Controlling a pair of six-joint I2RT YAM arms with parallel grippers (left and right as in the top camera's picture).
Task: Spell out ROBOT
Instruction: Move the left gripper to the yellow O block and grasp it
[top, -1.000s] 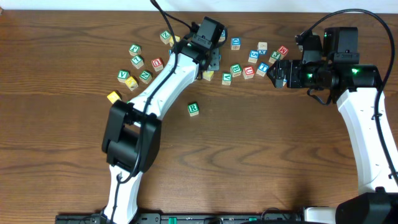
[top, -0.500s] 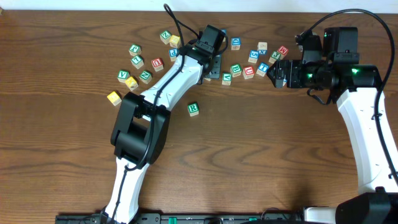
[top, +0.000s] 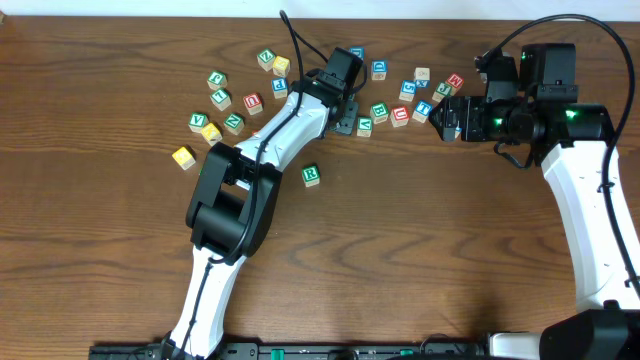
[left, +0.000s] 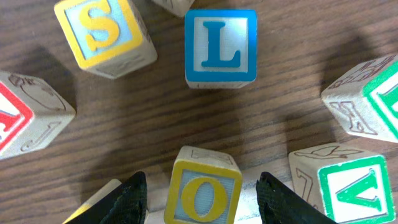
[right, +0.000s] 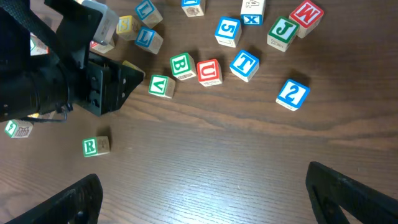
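In the left wrist view my left gripper (left: 202, 184) is open, and a yellow-framed O block (left: 203, 198) stands between its fingers with a gap on each side. In the overhead view this gripper (top: 342, 108) is over the block cluster and hides the O. A green R block (top: 311, 175) stands alone in front of it and also shows in the right wrist view (right: 96, 146). The green B (top: 379, 112) and blue T (top: 423, 108) blocks lie in the cluster. My right gripper (top: 446, 118) is open and empty, above bare wood (right: 202, 180).
A blue L block (left: 221, 46), an S block (left: 102, 30) and a green V block (left: 351, 186) crowd round the O. A red U block (right: 209, 71) and a blue 2 block (right: 291, 93) lie near the T. Several more blocks lie at the back left (top: 222, 100).
My left gripper has moved a little to the right and toward the front within the block cluster. The right arm and the R block have not moved.
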